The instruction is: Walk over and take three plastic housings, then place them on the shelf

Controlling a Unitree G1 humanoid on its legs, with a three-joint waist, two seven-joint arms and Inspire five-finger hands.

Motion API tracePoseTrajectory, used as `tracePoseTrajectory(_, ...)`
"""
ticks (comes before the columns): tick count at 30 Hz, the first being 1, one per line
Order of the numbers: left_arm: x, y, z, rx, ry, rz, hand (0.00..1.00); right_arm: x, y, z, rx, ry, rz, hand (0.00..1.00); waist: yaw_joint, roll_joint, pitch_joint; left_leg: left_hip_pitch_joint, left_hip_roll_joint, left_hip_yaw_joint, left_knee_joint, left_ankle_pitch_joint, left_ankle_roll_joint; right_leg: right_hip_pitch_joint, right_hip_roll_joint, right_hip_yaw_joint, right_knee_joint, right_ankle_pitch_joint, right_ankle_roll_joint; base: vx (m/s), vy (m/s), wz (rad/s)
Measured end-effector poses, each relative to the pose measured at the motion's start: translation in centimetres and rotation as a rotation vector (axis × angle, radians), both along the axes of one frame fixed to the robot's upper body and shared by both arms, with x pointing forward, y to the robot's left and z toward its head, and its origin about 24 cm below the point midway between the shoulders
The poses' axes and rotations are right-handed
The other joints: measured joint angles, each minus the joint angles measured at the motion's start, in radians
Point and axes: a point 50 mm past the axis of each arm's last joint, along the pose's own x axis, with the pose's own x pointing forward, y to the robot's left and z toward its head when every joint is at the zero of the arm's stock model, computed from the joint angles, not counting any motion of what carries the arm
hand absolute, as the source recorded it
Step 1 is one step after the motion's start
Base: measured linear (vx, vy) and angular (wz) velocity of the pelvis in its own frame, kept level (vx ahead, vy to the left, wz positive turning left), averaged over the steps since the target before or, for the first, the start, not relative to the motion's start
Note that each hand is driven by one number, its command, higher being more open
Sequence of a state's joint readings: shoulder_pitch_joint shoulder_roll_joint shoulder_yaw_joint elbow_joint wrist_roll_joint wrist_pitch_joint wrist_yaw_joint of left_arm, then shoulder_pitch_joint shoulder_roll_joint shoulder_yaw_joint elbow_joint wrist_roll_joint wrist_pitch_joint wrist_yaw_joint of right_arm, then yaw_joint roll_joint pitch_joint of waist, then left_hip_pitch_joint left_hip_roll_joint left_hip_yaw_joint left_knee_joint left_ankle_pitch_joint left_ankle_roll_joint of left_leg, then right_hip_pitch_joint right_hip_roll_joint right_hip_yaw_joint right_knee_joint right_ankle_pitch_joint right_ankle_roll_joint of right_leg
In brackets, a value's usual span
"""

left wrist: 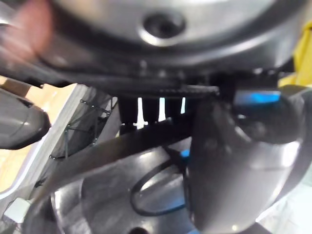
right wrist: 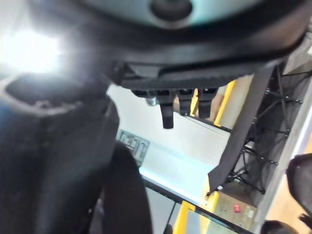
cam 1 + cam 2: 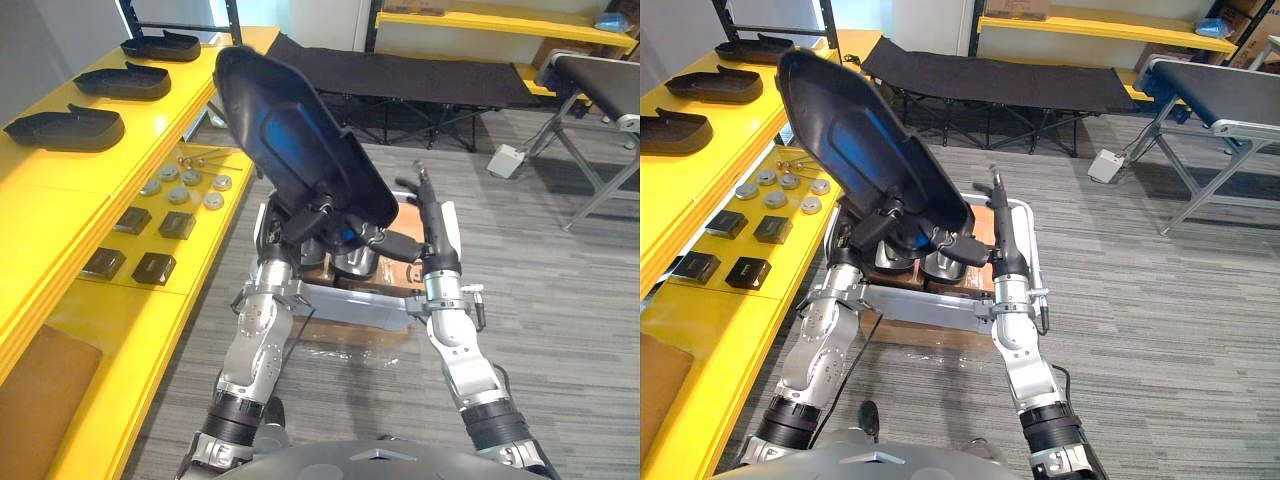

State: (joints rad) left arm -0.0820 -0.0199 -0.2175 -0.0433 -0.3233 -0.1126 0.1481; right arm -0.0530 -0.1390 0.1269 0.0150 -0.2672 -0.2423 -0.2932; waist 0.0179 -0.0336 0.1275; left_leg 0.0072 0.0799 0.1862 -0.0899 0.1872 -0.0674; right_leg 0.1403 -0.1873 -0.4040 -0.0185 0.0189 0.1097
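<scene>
The left hand (image 3: 318,212) is clenched on the lower end of a black plastic housing (image 3: 290,140). The plastic housing is held raised and tilted in front of the robot, with its hollow inner side facing the head camera and its far end leaning toward the yellow shelf (image 3: 150,135).

The right hand (image 3: 432,225) stands just beside the lower end of the plastic housing. Its fingers (image 3: 424,195) are straight and point upward, released. Its thumb reaches across to the housing's lower edge.

Three more shelf housings (image 3: 65,128) lie in a row on the upper tier of the yellow shelf, well apart from the held one. The lower tier carries small black boxes (image 3: 154,267) and silver discs (image 3: 178,194).

Below the hands stands a light grey bin (image 3: 350,303) holding further grey housings (image 3: 940,265). A black folding cot (image 3: 400,75) stands on the floor beyond.
</scene>
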Motion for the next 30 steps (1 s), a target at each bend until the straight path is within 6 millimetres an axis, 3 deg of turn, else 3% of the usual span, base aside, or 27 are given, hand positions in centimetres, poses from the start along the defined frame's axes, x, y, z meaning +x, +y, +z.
tracePoseTrajectory(7,-0.7,0.9,-0.1,0.259,-0.063,0.0,0.0,-0.5,-0.5,2.3,0.011,-0.111,-0.009,1.0,-0.008,-0.005,0.0,-0.007,0.002,0.023,0.0,-0.005,0.001,-0.02,0.0,0.026,-0.003,0.001,0.001,0.02,-0.002,-0.09)
tracePoseTrajectory(11,-1.8,2.1,-0.8,0.328,-0.048,0.038,0.0,-0.8,-1.1,2.1,0.008,-0.103,-0.033,1.0,-0.021,-0.005,0.0,-0.007,0.002,0.035,0.001,-0.009,0.0,-0.025,-0.001,0.034,-0.005,0.006,0.0,0.05,-0.006,-0.1)
tracePoseTrajectory(17,-2.6,6.0,-1.3,0.461,-0.021,0.222,0.0,-1.5,-2.4,1.4,0.033,-0.069,-0.013,1.0,-0.024,-0.002,-0.002,0.0,0.004,0.054,0.001,-0.013,0.0,-0.03,0.0,0.053,-0.007,0.009,0.005,0.04,-0.007,-0.1)
tracePoseTrajectory(22,-4.3,9.4,-1.1,0.462,-0.019,0.399,0.0,-2.7,-1.9,2.3,0.185,-0.097,0.157,1.0,-0.022,0.006,-0.005,0.001,0.003,0.06,0.001,-0.021,-0.003,-0.03,-0.001,0.055,-0.012,0.009,0.004,0.01,0.001,-0.02)
tracePoseTrajectory(30,-7.8,13.6,0.0,0.35,-0.04,0.629,0.0,-2.9,-2.6,1.3,0.206,-0.037,0.177,1.0,-0.003,0.024,-0.016,0.001,0.003,0.059,0.0,-0.033,-0.007,-0.027,-0.001,0.051,-0.021,0.003,-0.003,0.0,0.002,0.01)
